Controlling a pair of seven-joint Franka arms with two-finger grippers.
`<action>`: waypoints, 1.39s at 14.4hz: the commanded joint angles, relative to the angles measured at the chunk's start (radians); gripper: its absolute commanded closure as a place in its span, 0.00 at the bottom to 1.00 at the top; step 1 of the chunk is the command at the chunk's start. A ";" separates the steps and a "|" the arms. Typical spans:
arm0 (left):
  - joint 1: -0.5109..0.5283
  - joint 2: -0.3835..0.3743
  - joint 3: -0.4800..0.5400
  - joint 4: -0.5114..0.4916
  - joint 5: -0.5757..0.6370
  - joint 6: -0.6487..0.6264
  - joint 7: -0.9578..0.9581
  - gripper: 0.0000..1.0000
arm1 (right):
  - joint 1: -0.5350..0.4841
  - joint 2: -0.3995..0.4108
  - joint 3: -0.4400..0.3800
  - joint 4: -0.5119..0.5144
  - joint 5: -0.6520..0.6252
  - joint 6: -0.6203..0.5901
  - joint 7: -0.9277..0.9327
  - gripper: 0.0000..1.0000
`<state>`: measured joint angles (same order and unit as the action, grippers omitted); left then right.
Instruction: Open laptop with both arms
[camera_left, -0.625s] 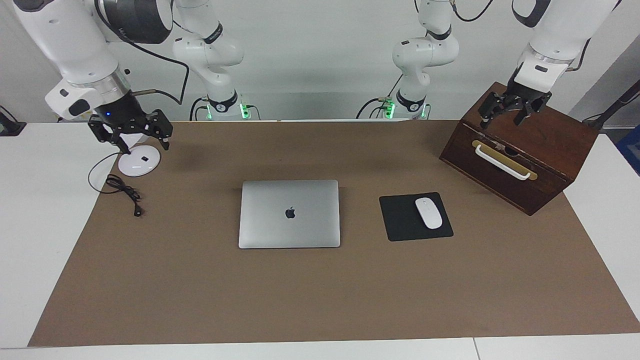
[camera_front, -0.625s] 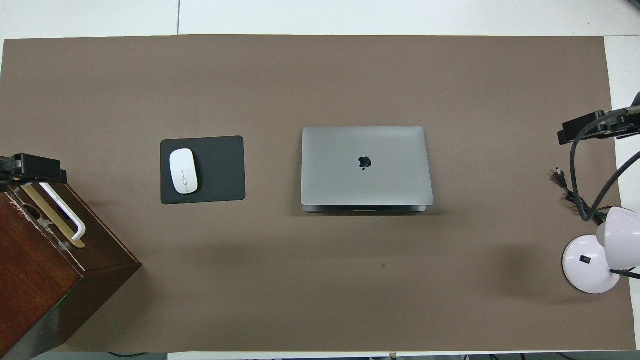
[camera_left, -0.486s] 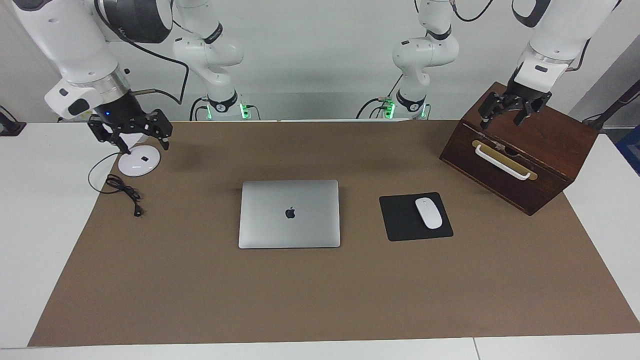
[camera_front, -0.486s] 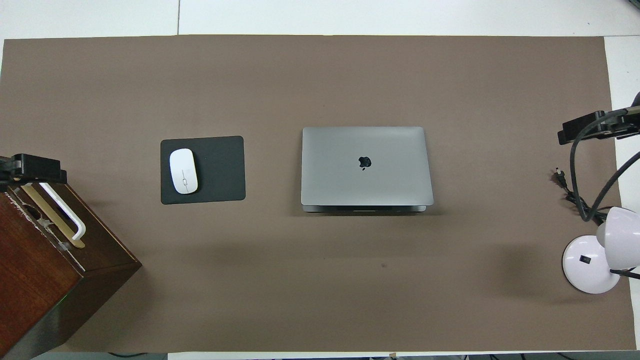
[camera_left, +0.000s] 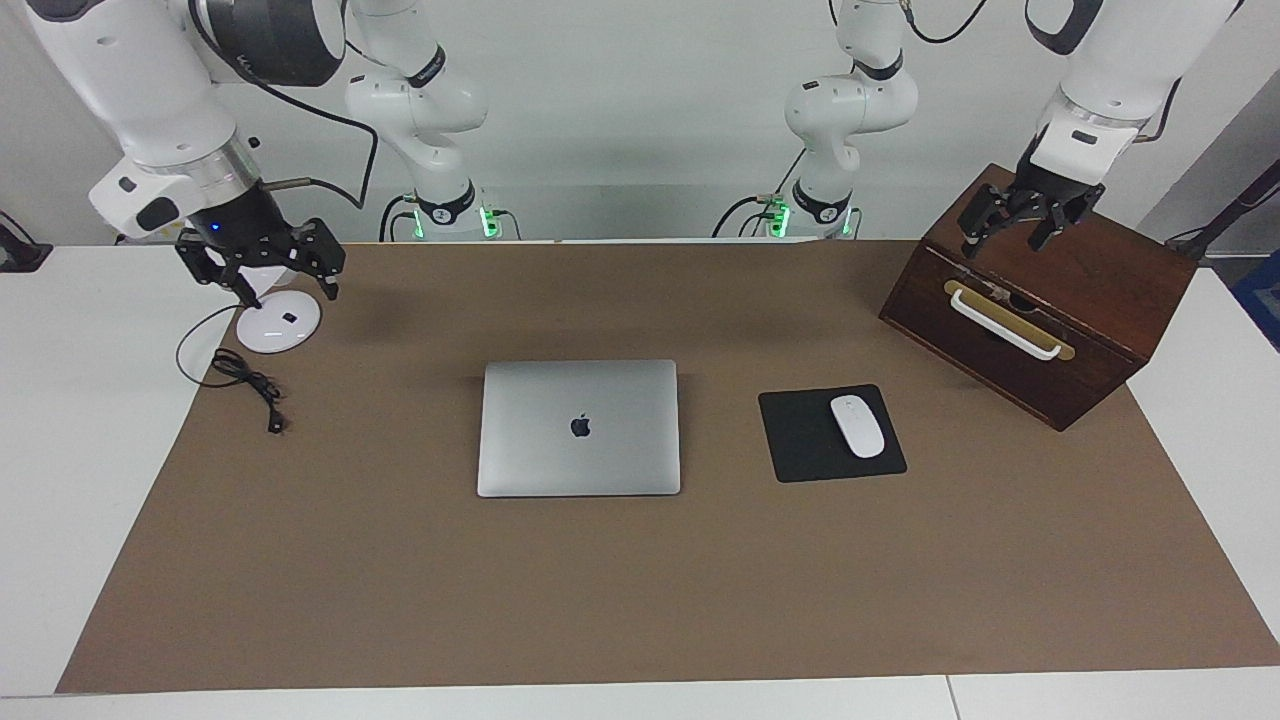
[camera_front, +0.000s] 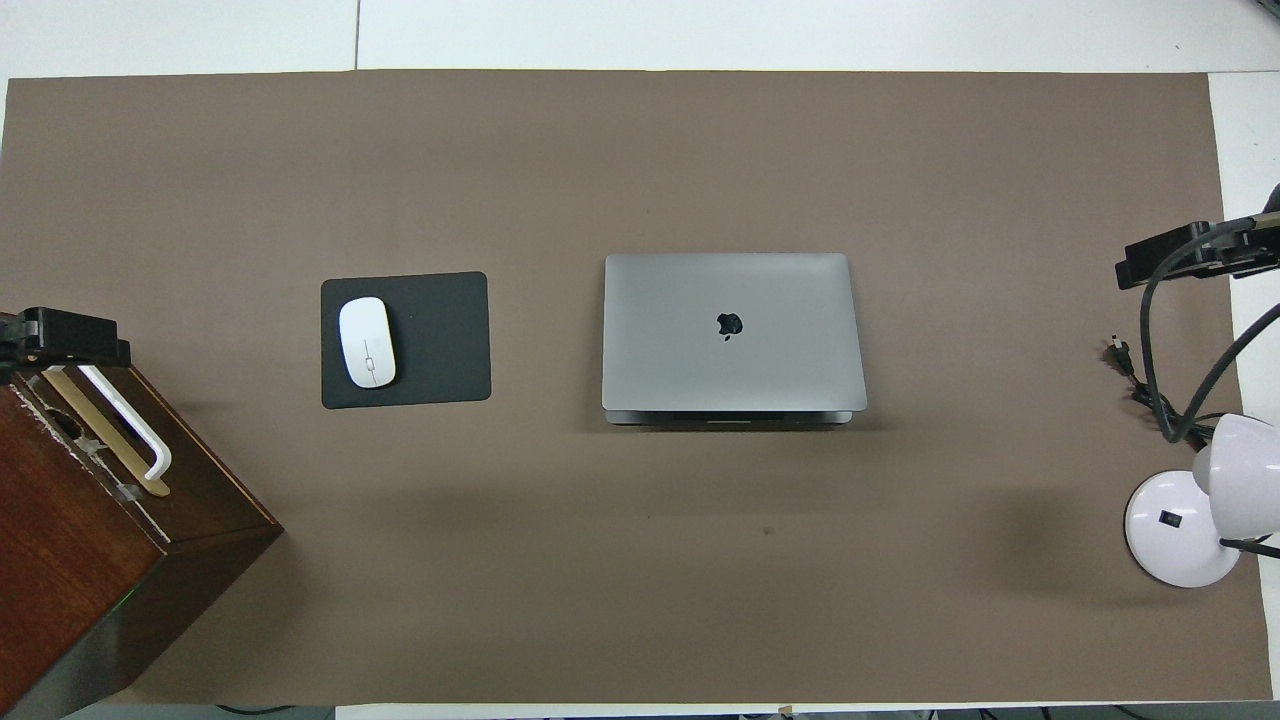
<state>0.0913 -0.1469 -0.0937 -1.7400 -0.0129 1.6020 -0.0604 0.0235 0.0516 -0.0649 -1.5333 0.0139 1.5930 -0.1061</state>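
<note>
The silver-grey laptop (camera_left: 579, 428) lies closed and flat in the middle of the brown mat, apple logo up; it also shows in the overhead view (camera_front: 732, 330). My right gripper (camera_left: 288, 295) hangs open and empty over the mat's edge near the lamp's cable at the right arm's end of the table. My left gripper (camera_left: 1003, 243) hangs open and empty over the top of the wooden box (camera_left: 1060, 300) at the left arm's end. Both are well away from the laptop. In the overhead view only the tips of the left gripper (camera_front: 65, 335) and the right gripper (camera_front: 1190, 258) show.
A black mouse pad (camera_left: 800, 440) with a white mouse (camera_left: 857, 426) lies beside the laptop toward the left arm's end. The wooden box has a white handle (camera_left: 1003, 322). A black cable (camera_left: 245, 378) trails from the lamp. The brown mat (camera_left: 640, 600) covers the table.
The left gripper has stayed over the box. The laptop and the right gripper have not moved.
</note>
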 joint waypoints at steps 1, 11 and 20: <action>-0.002 -0.003 0.009 -0.004 -0.010 -0.002 0.010 0.00 | -0.008 -0.004 0.005 -0.004 0.011 0.010 0.013 0.00; -0.001 -0.010 0.012 -0.007 -0.009 0.007 -0.004 0.00 | -0.007 -0.018 0.007 -0.033 0.014 0.013 0.002 0.00; 0.015 -0.006 0.020 -0.001 -0.006 0.051 0.001 1.00 | 0.021 -0.035 0.019 -0.062 0.014 0.022 -0.073 0.00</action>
<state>0.0999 -0.1471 -0.0726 -1.7387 -0.0129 1.6238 -0.0628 0.0411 0.0464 -0.0485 -1.5572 0.0142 1.5930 -0.1283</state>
